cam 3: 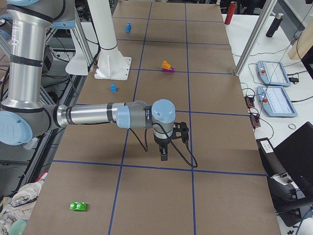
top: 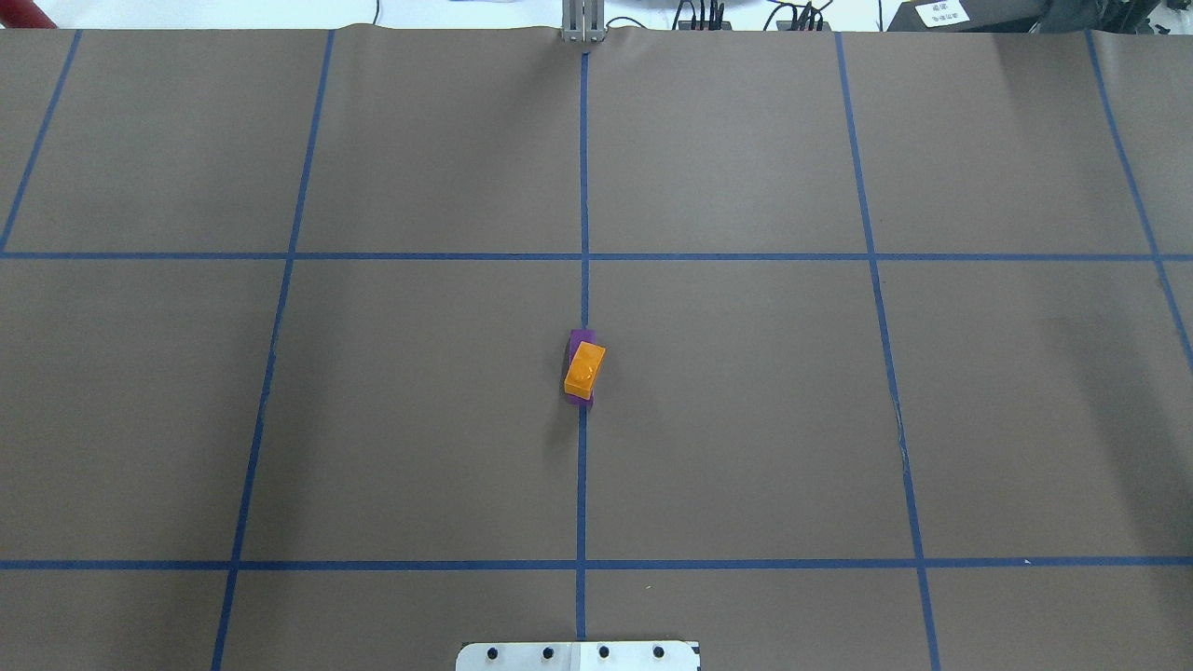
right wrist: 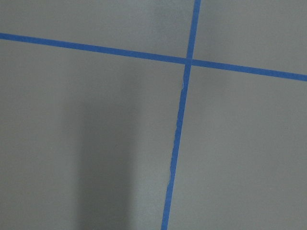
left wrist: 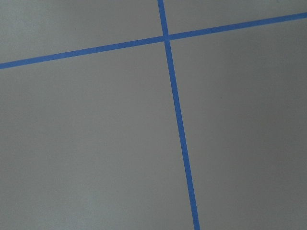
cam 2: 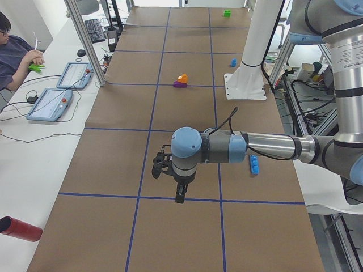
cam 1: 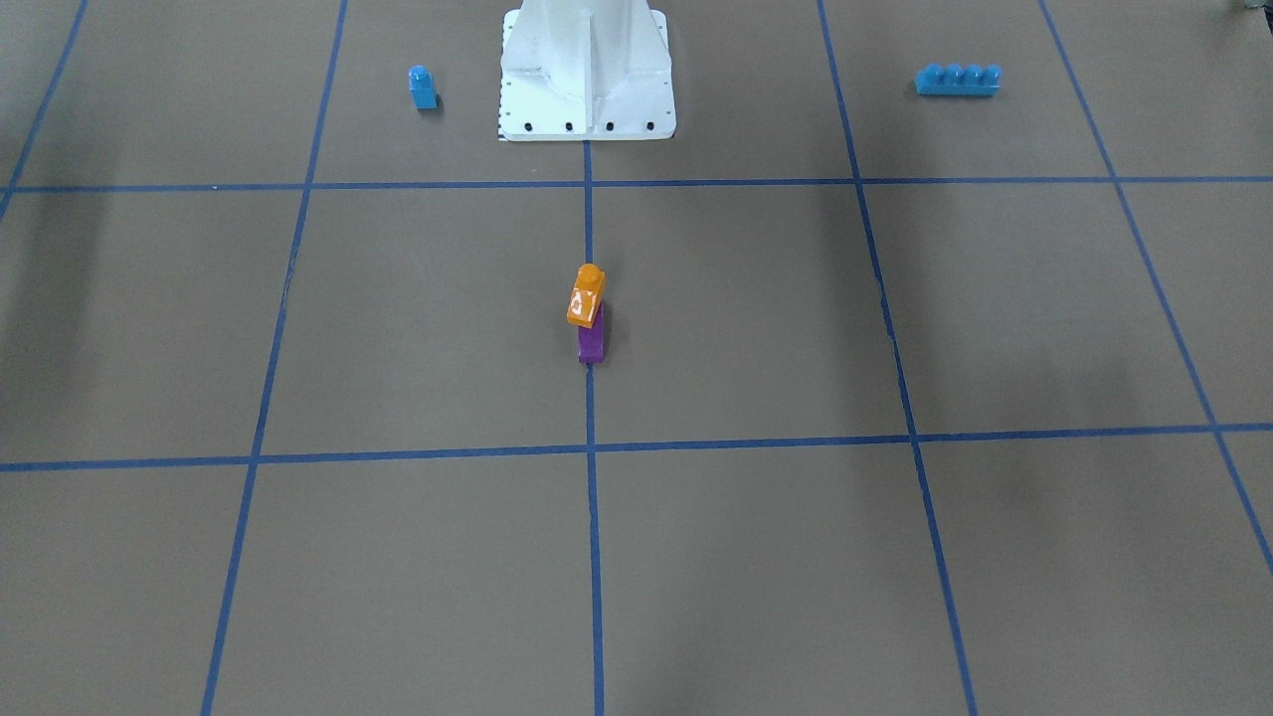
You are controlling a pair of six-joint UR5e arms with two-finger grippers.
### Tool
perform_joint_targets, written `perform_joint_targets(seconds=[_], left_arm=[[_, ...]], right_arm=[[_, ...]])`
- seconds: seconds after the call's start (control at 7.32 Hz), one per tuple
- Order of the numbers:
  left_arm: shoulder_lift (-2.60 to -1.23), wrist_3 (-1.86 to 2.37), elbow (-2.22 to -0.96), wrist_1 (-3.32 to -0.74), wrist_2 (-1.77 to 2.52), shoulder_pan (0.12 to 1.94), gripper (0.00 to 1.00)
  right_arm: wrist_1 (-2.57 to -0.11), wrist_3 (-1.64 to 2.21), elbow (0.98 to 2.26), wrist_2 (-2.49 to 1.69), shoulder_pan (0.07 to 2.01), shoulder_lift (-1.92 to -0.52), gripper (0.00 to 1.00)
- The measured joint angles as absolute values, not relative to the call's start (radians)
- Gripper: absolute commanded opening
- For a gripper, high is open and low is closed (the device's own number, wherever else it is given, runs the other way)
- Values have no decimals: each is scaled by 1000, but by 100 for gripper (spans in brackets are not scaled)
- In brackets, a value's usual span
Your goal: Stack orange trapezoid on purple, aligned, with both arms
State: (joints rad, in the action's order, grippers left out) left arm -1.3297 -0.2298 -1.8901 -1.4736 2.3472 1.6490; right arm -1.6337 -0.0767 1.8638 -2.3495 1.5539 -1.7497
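Observation:
The orange trapezoid (cam 1: 587, 296) sits on top of the purple block (cam 1: 591, 343) at the table's middle, on the blue centre line. In the overhead view the orange block (top: 584, 370) lies slightly twisted over the purple one (top: 582, 335), whose edge shows past it. Neither gripper is near the stack. The left gripper (cam 2: 178, 195) hangs over the table far from the blocks, as does the right gripper (cam 3: 164, 154). Both show only in the side views, so I cannot tell whether they are open or shut. The wrist views show only brown paper and blue tape.
A small blue single-stud block (cam 1: 423, 88) and a long blue four-stud brick (cam 1: 958, 80) lie on either side of the white base pedestal (cam 1: 587, 80). A green block (cam 3: 78, 206) lies far out towards the table's right end. An operator (cam 2: 14, 51) sits beside the table.

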Motion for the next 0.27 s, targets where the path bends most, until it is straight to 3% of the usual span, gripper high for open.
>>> perform_joint_targets(seconds=[0.27], left_arm=[[-1330, -229, -1889, -1475, 2347, 1648, 100]], right_arm=[[-1634, -77, 1864, -2355, 1554, -1750, 100]])
